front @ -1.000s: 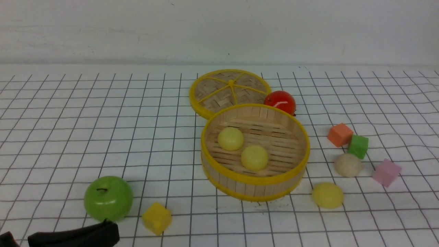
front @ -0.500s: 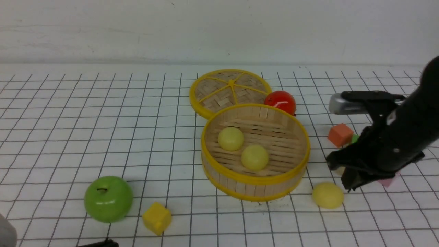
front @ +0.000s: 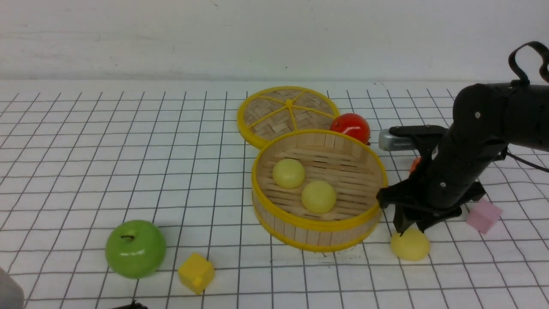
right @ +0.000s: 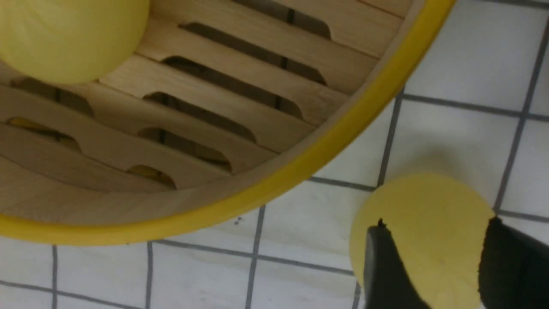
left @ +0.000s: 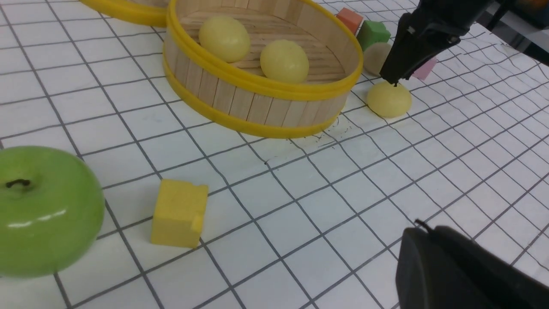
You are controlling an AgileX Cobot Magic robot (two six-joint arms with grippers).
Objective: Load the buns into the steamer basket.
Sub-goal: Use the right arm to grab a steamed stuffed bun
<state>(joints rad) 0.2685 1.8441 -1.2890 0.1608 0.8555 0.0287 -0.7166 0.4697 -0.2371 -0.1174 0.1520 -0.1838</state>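
Front view: two yellow buns lie inside the steamer basket, and a third yellow bun sits on the bench just beside it. The right claw is released, its fingers spread directly over that third bun. A fourth, beige bun lies on the bench behind the right claw, and the left claw is clenched.
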